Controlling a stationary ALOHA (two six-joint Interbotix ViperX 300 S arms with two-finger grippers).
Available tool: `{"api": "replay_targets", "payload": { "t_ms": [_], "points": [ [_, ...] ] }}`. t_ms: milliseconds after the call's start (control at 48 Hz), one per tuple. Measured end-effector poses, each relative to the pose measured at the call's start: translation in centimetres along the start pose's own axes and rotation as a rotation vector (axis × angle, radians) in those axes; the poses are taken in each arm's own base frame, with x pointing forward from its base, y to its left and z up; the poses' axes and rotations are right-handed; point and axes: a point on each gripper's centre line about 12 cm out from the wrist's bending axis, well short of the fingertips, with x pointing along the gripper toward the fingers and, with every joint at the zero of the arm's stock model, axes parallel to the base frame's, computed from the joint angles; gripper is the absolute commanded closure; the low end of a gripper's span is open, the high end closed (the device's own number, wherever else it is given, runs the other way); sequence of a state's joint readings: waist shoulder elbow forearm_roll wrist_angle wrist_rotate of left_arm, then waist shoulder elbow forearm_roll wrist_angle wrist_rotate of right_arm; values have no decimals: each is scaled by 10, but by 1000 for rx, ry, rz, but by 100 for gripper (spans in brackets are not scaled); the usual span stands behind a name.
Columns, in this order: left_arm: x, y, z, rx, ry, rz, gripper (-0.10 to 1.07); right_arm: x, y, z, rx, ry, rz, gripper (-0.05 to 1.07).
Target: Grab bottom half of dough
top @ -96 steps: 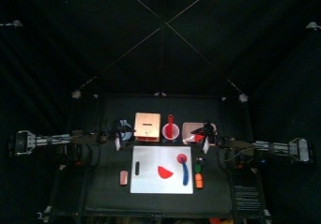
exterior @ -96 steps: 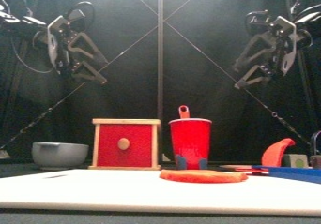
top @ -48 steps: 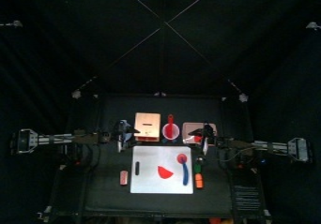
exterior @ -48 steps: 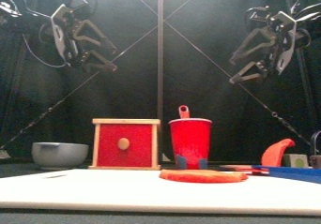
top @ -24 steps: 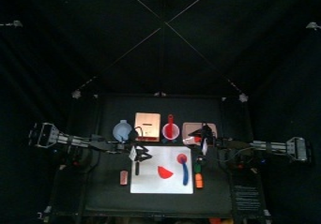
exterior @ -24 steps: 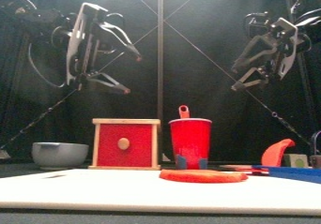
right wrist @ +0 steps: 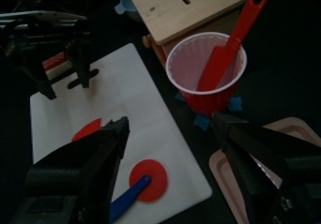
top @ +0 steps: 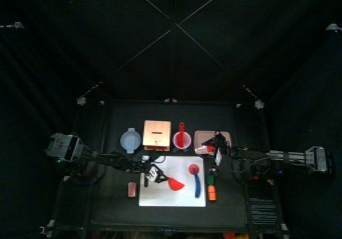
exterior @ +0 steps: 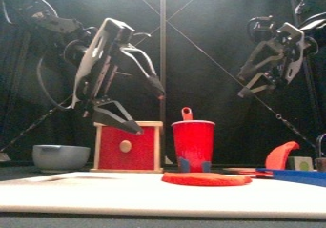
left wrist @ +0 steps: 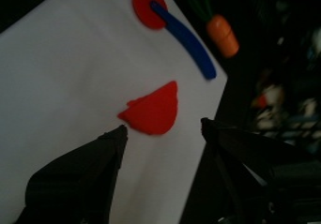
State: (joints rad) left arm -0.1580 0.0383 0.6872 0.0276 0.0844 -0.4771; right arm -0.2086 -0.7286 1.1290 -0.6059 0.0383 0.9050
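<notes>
The left gripper (left wrist: 163, 134) is hanging over the white board (top: 150, 193), its two jaws standing wide apart with nothing between them, and the bottom half of dough (left wrist: 154, 109) is lying flat on that board right in the gap the wrist camera is looking through, not touched by either jaw. From above, the same red wedge (top: 174, 184) is sitting near the middle of the board, with the left arm reaching in over the board's left part. At table height, the dough (exterior: 205, 178) is showing as a low red slab at the front, and the left gripper (exterior: 112, 113) is hovering well above the board, off to the left of it. The round red disc lying farther along the board is the wheel of the blue-handled cutter. Behind the board, a red cup (exterior: 193, 143) with a red utensil in it is standing beside a wooden box with a red face (exterior: 128, 146), and a grey bowl (exterior: 60, 156) is sitting off to the left. The right gripper (right wrist: 174, 141) is holding up high on the right side, jaws spread wide and empty, looking down toward the cup.
</notes>
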Motion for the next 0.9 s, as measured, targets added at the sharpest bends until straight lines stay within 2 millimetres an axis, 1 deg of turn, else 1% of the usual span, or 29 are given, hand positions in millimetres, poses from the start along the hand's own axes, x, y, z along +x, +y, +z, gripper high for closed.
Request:
{"api": "replay_targets", "payload": {
  "t_ms": [42, 62, 104, 167, 250, 312, 396, 500, 625, 688, 750, 896],
  "points": [
    [4, 0, 2, 107, 62, 43, 1, 0, 0, 0, 2, 2, -2, 3],
    [5, 0, 6, 161, 88, 67, 1, 0, 0, 0, 2, 2, -2, 3],
    [8, 1, 12, 213, 123, 102, 1, 0, 0, 0, 3, 3, -4, 3],
    [14, 3, 23, 345, 182, 166, 1, 0, -1, 0, 6, 4, -5, 3],
    [24, 7, 28, 466, 265, 222, 1, 0, 0, -1, 7, 4, -3, 3],
    [33, 2, 26, 525, 327, 221, 1, 0, 0, -1, 10, 4, -3, 3],
    [38, -10, 29, 532, 349, 164, 1, 0, 0, 0, 9, 3, -2, 3],
    [37, -27, 36, 532, 337, 75, 1, 0, 0, -1, 14, 6, -2, 3],
    [37, -41, 42, 614, 331, -20, 1, 0, 0, 0, 18, 3, -3, 3],
    [42, -44, 43, 642, 346, -55, 1, 0, 0, -1, 18, 7, -1, 3],
    [48, -44, 45, 653, 368, -80, 1, 0, 1, -1, 22, 5, 1, 3],
    [59, -48, 56, 702, 382, -138, 1, 0, 2, -2, 38, 8, 7, 3]
  ]
}}
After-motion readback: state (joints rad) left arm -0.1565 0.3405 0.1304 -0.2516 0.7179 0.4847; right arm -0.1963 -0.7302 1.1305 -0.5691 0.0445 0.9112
